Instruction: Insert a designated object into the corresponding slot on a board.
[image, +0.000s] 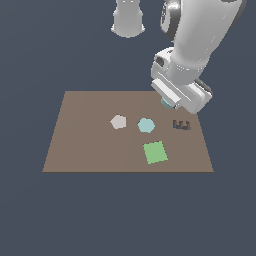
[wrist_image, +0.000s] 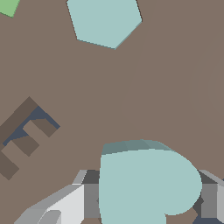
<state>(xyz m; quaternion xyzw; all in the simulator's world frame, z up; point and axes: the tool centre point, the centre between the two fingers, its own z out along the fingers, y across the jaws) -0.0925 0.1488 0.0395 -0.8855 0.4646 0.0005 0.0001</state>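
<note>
Carrying heart block (wrist_image: 144, 183) in closed gripper (image: 169, 103) over board (image: 80, 145), far right. Heart slot not visible; locate, align, lower.

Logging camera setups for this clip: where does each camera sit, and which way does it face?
Exterior view: off the arm, raised, angled down at the board; shows the arm and gripper.
Wrist view: on the wrist, looking down past the fingers at the teal heart between them.
Shared: heart, teal hexagon, E-shaped recess, green square.
</note>
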